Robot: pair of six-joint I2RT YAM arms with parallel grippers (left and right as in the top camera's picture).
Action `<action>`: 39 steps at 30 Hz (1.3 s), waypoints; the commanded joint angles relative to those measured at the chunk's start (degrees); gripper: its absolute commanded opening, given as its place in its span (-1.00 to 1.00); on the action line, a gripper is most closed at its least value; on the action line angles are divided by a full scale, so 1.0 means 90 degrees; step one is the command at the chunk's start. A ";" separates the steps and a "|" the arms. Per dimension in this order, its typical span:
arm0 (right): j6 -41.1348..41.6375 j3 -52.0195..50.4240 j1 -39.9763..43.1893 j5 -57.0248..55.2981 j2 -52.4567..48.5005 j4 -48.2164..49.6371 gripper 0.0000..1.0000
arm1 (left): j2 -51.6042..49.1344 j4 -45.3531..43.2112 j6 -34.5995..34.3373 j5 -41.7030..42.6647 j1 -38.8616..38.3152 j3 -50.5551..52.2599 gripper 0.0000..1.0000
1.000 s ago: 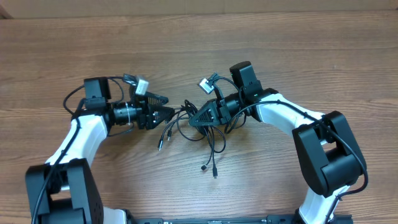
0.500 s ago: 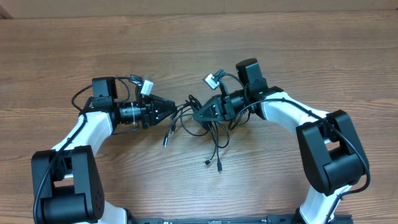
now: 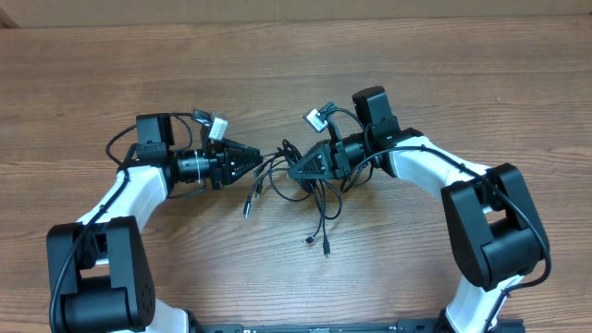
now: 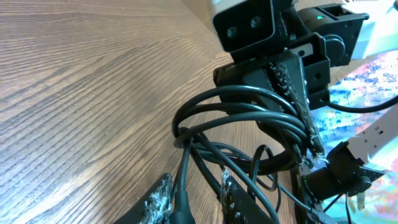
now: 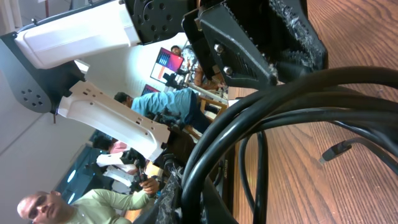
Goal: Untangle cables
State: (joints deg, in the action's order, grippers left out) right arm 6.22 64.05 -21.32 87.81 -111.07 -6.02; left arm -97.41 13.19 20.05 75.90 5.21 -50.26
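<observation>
Black cables, tangled between left hand and right hand, only the right hand gripping them

The white-shelled left arm and white-shelled right arm had bulky matte-black joint housings. The black, wedge-shaped left end effector and right end effector bore rough textured finger pads. Silver screws studded one black plate; thin black wires looped alongside.

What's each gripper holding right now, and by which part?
Only the right gripper holds the cables. The left gripper is partly open around one strand's end at the tangle's left side; the right gripper clamps several looped strands mid-length. Neither grips a plug end.
</observation>
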 commanded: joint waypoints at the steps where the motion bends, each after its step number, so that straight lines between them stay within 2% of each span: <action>1: -0.0032 -0.0027 0.0010 0.0019 0.0209 0.0036 -0.93 | -0.0046 -0.0092 -0.0287 -0.0146 0.0002 -0.0104 -0.46; 4: -0.0029 -0.0027 0.0010 -0.0102 0.0209 0.0015 -0.93 | -0.0046 -0.0121 -0.0369 -0.0163 0.0002 -0.0104 -0.39; 9: -0.0029 -0.0027 0.0010 -0.0107 0.0209 -0.0034 -0.93 | -0.0046 -0.0138 -0.0401 -0.0165 0.0002 -0.0104 0.22; 16: -0.0029 -0.0027 0.0010 -0.0180 0.0209 -0.0032 -0.92 | -0.0046 -0.0136 -0.0403 -0.0168 0.0002 -0.0104 0.42; 18: 0.0012 -0.0027 0.0010 -0.0376 0.0209 -0.0036 -0.93 | -0.0046 -0.0138 -0.0425 -0.0172 0.0002 -0.0104 0.56; 21: 0.0590 -0.0027 0.0010 -0.1107 0.0209 -0.0036 -0.93 | -0.0046 -0.0141 -0.0425 -0.0175 0.0002 -0.0104 0.86; 27: 0.0957 -0.0027 0.0010 -0.1634 0.0209 -0.0053 -0.93 | -0.0046 -0.0146 -0.0452 -0.0311 0.0002 -0.0104 0.99; 32: 0.0962 -0.0027 0.0010 -0.1851 0.0209 -0.0102 -0.92 | -0.0046 -0.0214 -0.0675 -0.0551 0.0002 -0.0104 0.99; 39: 0.0979 -0.0027 0.0010 -0.3269 0.0209 -0.0877 -0.81 | -0.0046 -0.0306 -0.0974 -0.0833 0.0002 -0.0104 0.99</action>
State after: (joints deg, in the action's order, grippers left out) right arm 15.03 64.05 -21.37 64.90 -111.07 -12.88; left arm -97.41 10.68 13.41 70.22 5.21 -50.30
